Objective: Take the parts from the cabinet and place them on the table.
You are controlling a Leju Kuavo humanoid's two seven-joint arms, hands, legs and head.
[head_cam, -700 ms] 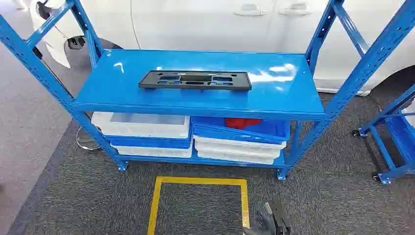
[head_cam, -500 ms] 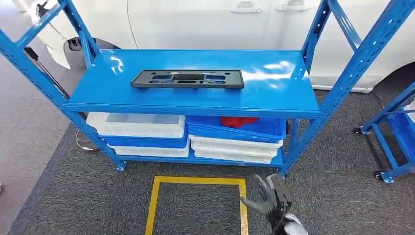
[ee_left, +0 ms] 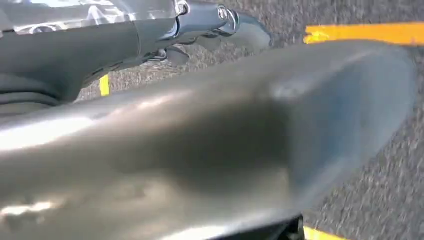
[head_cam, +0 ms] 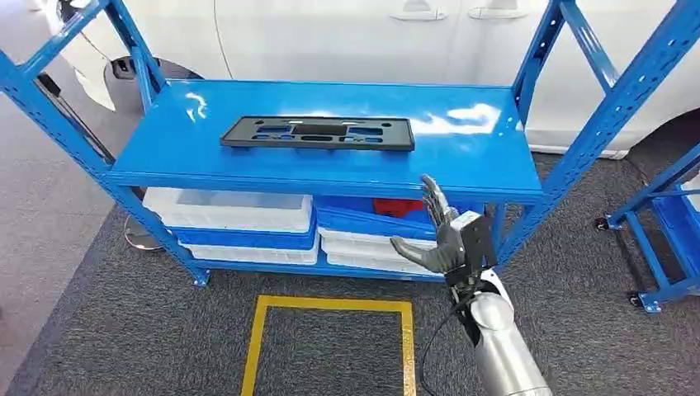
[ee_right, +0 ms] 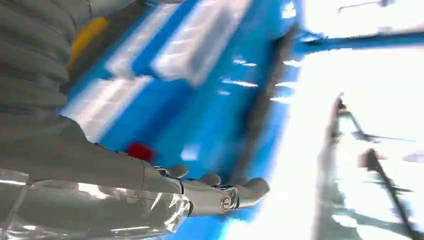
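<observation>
A flat black plastic part (head_cam: 317,133) with several cut-outs lies on the top shelf (head_cam: 462,153) of the blue rack. In the blurred right wrist view the black part (ee_right: 270,95) is a dark strip on the blue shelf. My right hand (head_cam: 443,238) is raised in front of the shelf's front edge, to the right of the part and below it, fingers spread and holding nothing. The right wrist view has the same hand (ee_right: 215,192) with its fingers stretched out toward the shelf. My left hand (ee_left: 210,22) hangs over the grey carpet, its fingers too blurred to judge.
White and blue bins (head_cam: 239,219) are stacked on the lower shelf, one holding something red (head_cam: 402,206). A yellow taped square (head_cam: 330,342) marks the carpet. A white car (head_cam: 355,37) stands behind the rack. Another blue trolley (head_cam: 664,239) is at the right.
My right arm has risen from the floor level near the yellow square to just below the top shelf's front edge. The view has shifted slightly.
</observation>
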